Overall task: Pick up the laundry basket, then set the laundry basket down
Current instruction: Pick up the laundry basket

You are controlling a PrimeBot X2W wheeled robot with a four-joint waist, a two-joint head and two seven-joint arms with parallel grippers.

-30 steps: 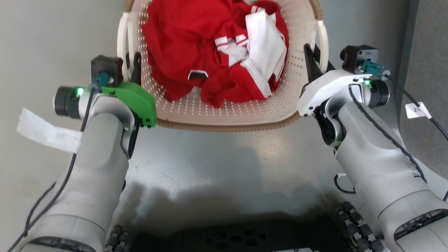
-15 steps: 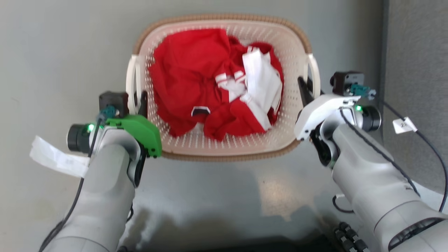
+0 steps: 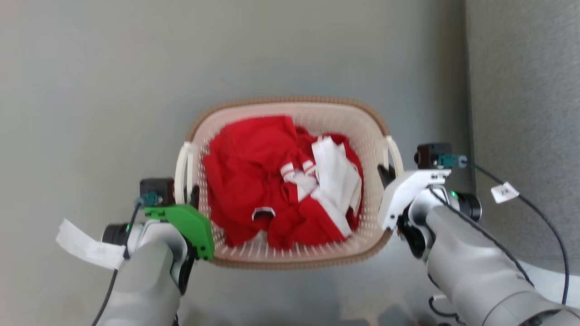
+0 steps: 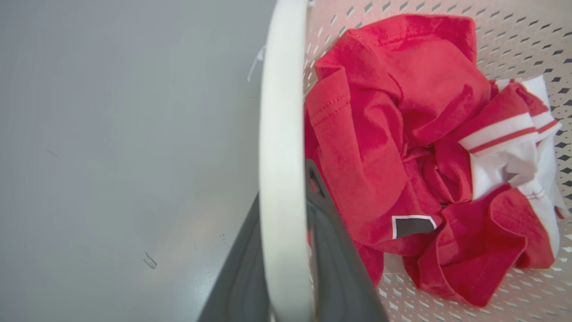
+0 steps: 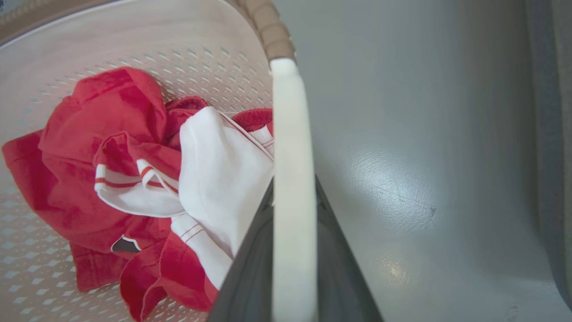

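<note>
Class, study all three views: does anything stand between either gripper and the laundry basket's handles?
Nothing visible does. The fingers of the left gripper flank the left handle of the laundry basket; those of the right gripper flank the right handle. The red clothes lie inside.

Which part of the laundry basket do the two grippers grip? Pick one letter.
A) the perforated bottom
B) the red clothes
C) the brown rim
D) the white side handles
D: the left gripper has the left handle of the laundry basket between its dark fingers, and the right gripper has the right handle likewise.
</note>
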